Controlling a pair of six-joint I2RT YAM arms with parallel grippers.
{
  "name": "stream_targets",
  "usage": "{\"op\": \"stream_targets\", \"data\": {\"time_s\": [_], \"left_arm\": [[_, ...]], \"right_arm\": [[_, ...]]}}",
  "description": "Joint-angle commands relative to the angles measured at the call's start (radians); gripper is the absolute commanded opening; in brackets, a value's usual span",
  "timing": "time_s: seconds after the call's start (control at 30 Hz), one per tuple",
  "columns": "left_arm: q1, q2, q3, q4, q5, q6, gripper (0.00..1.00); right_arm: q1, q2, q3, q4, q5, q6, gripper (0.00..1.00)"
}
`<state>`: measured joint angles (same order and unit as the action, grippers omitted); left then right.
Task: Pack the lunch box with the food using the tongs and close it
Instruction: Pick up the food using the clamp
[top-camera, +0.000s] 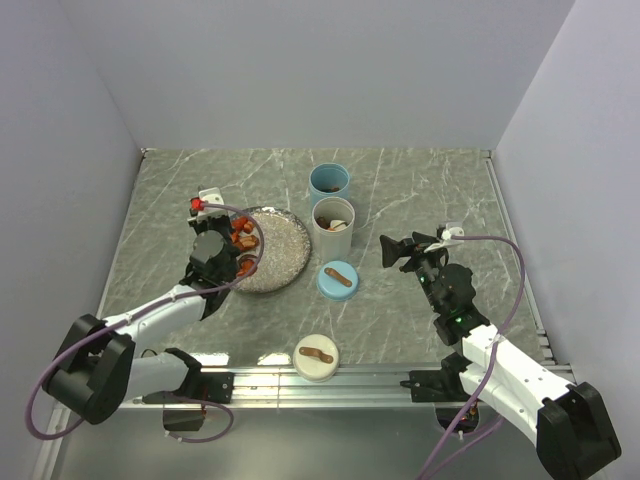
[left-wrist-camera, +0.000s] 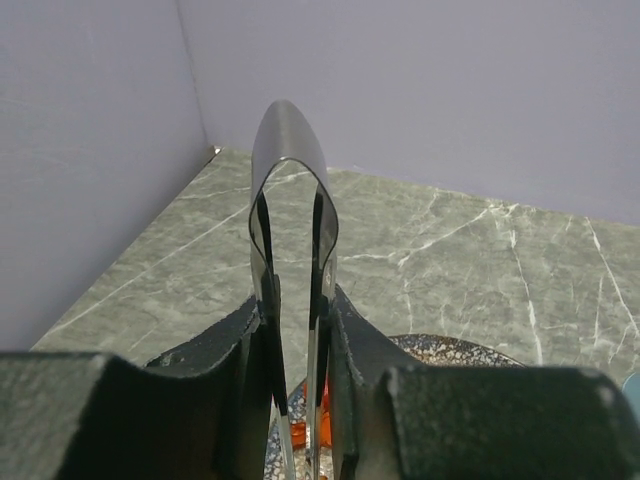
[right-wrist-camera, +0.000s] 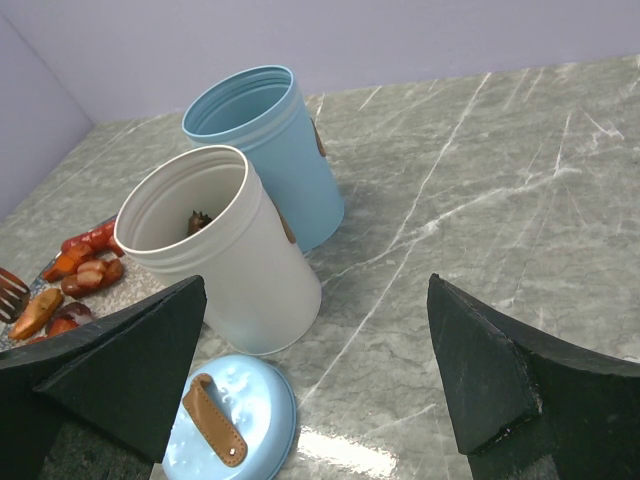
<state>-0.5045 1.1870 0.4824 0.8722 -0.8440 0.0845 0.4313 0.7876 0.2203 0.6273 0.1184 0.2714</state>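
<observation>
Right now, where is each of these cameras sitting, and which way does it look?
Top camera: above and behind the arms, looking down on the table; both arms show, left gripper over the plate.
Left wrist: on the left arm, facing the far wall; its gripper clamps the tongs.
Right wrist: on the right arm, facing the white cup and blue cup through the open right gripper.
Top and right wrist share both cups.

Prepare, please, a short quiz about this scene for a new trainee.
1. True or false: the left hand holds the slim grey metal tongs.
2. Which lid lies nearer the tall white cylindrical container? A: round blue lid with brown strap. B: round white lid with brown strap.
3. Fill in: the right hand is ___ and holds nothing.
Key: 1 true; 2 A; 3 open.
</observation>
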Motion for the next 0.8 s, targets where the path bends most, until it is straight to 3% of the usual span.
{"op": "stream_targets", "data": {"time_s": [0.0,0.07,0.27,0.77], "left_arm": [[0.001,-0.052,0.012,0.013,0.0,-0.005,0.24],[0.001,-0.055,0.013,-0.001,-0.003,-0.003,0.31],[0.0,-0.052,-0.021,0.045,0.005,0.006,0.41],[0.0,0.036,0.013,-0.025,0.019,-0.028,0.44]], "right_arm": [[-0.006,-0.01,0.024,0.029,0.001,-0.006,0.98],[-0.006,-0.01,0.024,0.029,0.003,-0.006,0.98],[-0.006,-0.011,0.022,0.028,0.001,-0.006,0.98],[-0.008,-0.019,0.021,0.025,0.003,-0.005,0.98]]}}
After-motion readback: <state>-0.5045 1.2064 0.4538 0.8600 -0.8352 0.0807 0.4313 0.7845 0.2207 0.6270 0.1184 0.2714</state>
